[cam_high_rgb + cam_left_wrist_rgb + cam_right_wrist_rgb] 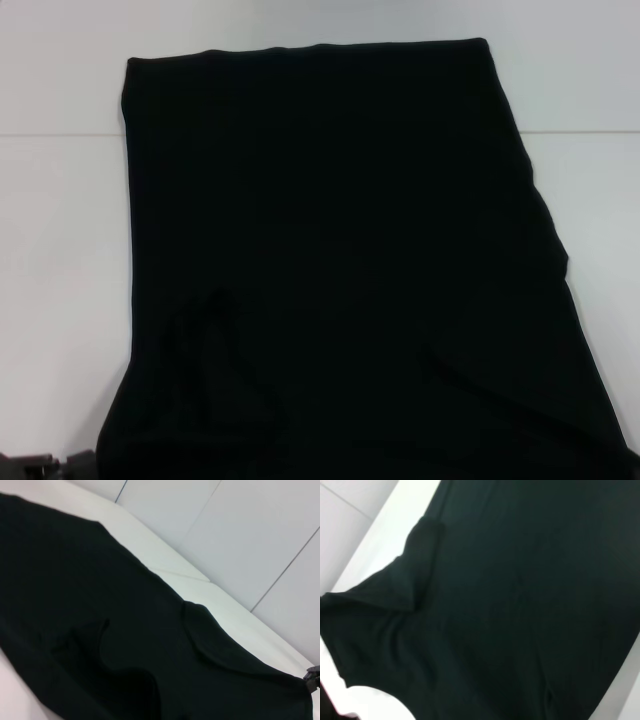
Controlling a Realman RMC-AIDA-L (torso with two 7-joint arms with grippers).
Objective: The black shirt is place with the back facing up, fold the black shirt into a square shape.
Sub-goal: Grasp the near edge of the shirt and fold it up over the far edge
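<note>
The white counter (60,250) fills the head view from edge to edge, with a faint seam running across it in the upper part of the frame. On it lies the black shirt (340,270), spread flat and taking up most of the middle of the picture: its far edge runs nearly straight across the upper part of the frame, its left side drops almost vertically, and its right side slants outward toward the lower right corner, where it runs out of the picture. The cloth is plain and dark, with a soft raised fold in the lower left of the frame and a shallow crease running toward the lower right. In the left wrist view the shirt (125,645) covers the lower left half of the picture, wrinkled near the centre, with the counter (165,555) as a pale band along its edge. In the right wrist view the shirt (520,605) fills nearly the whole picture, one folded flap lying at the upper left. The left gripper (45,465) shows only as a small dark piece at the lower left corner of the head view, just beside the shirt's edge; I cannot tell how its fingers stand. The right gripper can be seen at the right edge of the left wrist view, at the shirt's corner.
</note>
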